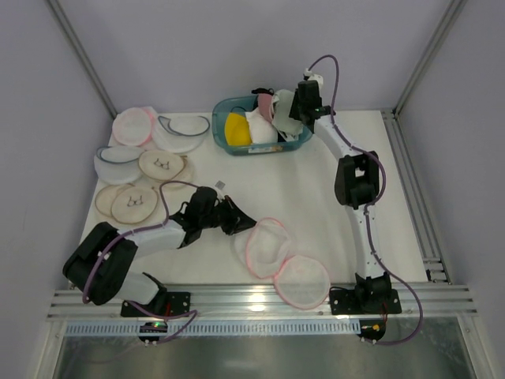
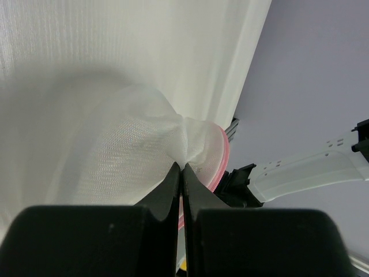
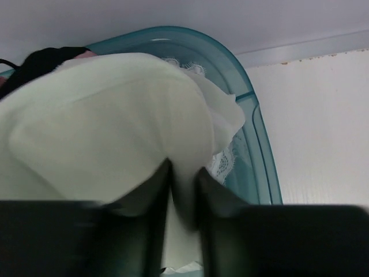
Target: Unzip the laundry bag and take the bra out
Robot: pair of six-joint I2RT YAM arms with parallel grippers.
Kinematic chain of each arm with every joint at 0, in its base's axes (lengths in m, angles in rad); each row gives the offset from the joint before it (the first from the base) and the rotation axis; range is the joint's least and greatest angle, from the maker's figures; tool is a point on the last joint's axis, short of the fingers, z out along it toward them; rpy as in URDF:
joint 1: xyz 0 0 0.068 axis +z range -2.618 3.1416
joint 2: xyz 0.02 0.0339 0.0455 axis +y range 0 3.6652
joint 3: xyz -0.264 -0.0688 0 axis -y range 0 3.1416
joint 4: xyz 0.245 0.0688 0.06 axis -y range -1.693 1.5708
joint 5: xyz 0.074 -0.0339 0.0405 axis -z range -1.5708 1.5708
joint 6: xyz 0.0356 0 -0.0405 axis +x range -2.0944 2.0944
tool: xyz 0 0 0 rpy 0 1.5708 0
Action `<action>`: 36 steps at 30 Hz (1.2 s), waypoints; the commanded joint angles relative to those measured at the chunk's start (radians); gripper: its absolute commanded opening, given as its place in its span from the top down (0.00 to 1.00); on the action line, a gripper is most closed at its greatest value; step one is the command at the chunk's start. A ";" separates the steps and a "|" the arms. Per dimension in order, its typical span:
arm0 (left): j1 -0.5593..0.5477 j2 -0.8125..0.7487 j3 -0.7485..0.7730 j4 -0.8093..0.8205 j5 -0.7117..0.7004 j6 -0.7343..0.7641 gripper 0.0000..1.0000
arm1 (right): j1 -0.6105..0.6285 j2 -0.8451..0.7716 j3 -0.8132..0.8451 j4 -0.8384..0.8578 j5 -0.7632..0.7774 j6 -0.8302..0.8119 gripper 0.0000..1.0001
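White table [image 1: 300,197], grey walls. Left gripper [image 2: 182,167] is closed tight, pinching mesh of the laundry bag [image 2: 144,138] just ahead of its tips. Right gripper [image 3: 183,173] is letting go of the bra [image 3: 104,115], with the teal bin [image 3: 256,121] just beyond it. Judged: bra is out, drop-off in hand. Next: finish opening the right jaws over the bin.

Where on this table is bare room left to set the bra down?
Bare: the table between the teal bin and the laundry bag, and the strip right of the right arm. Crowded: the far-left pouches and the bin itself.
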 commanded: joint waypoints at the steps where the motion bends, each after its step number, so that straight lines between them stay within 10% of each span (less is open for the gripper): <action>1: 0.009 -0.023 0.008 -0.002 -0.006 0.018 1.00 | -0.008 -0.023 0.006 0.009 0.015 -0.041 0.57; 5: 0.010 -0.010 0.008 0.012 0.000 0.013 1.00 | -0.009 -0.146 -0.173 0.115 0.030 -0.064 0.01; 18: 0.011 -0.016 -0.006 0.034 -0.003 0.010 1.00 | 0.000 -0.704 -0.747 0.364 -0.013 -0.110 0.01; 27: 0.011 -0.061 -0.019 0.002 -0.029 0.038 1.00 | 0.191 -1.116 -1.162 0.100 0.222 0.000 0.00; 36: 0.010 -0.147 -0.068 -0.060 -0.058 0.061 1.00 | 0.579 -1.589 -1.563 -0.331 0.352 0.461 0.01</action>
